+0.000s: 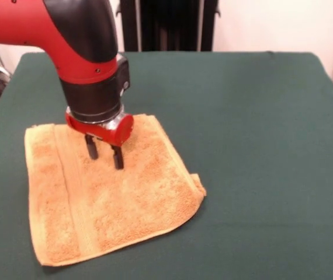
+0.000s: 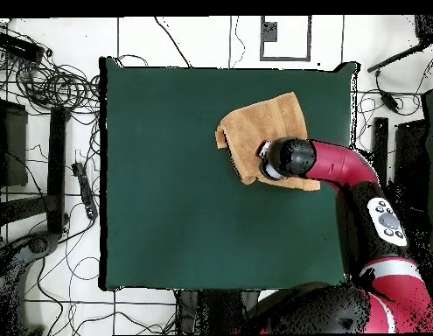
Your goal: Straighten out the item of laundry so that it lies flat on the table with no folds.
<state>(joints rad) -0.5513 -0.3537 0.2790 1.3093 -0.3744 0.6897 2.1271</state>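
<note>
The orange-tan towel [image 1: 120,198] lies on the left part of the green table [image 1: 260,116], spread mostly flat, with a woven band running down its left side. Its right edge and near-right corner [image 1: 196,185] look doubled over in a narrow fold. No white tag shows. My gripper [image 1: 104,154] points straight down over the towel's upper middle. Its two black fingers [image 1: 118,157] stand apart, with the tips at or just above the cloth and nothing between them. In the overhead view the towel [image 2: 254,122] lies near the table's far right, and my arm's wrist [image 2: 288,157] covers the gripper.
The towel's near-left corner [image 1: 44,259] is close to the table's front edge. Green cloth [image 2: 167,192] stretches wide to the right in the front view. Cables and equipment [image 2: 45,96] lie on the floor around the table.
</note>
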